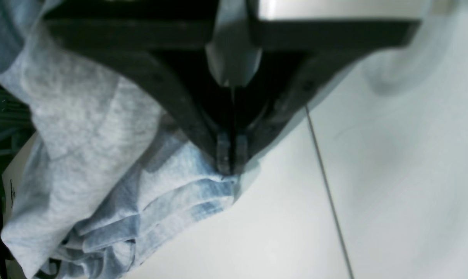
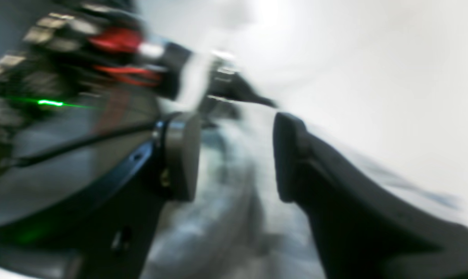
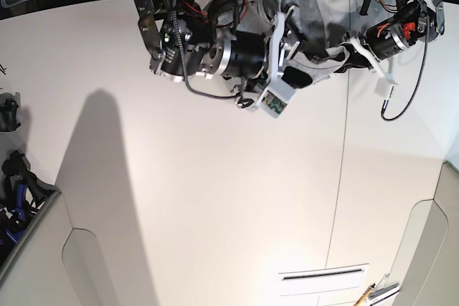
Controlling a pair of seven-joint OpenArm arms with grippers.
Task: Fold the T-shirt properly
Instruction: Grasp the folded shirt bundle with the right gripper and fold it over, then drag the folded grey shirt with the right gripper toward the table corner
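Two arms work at the far edge of the white desk (image 3: 215, 198), toward twelve o'clock in the base view, with the T-shirt (image 3: 305, 5) bunched between them.

Seen from the left wrist, the left hand (image 1: 230, 161) has its two dark fingers pressed together on a gathered edge of the T-shirt (image 1: 83, 128). The pinched fabric shows as several stacked folds right at the fingertips (image 1: 223, 153), and the rest of the grey cloth hangs away toward eight o'clock, crumpled and layered, some of it lying on the desk (image 1: 373, 193). A thin dark seam line (image 1: 326, 186) runs across the desk surface just beside the hand, at its four o'clock.

From the right wrist, the picture is heavily blurred. The right hand (image 2: 235, 159) has its fingers held apart, one pad (image 2: 181, 155) at nine o'clock and the other at three o'clock, with pale grey cloth (image 2: 226, 217) showing in the gap and below it. Whether the pads touch the fabric cannot be told.

In the base view the T-shirt sits heaped at the desk's top edge, the right hand (image 3: 287, 62) at its seven o'clock and the left hand (image 3: 343, 61) at its four o'clock, both close against it.
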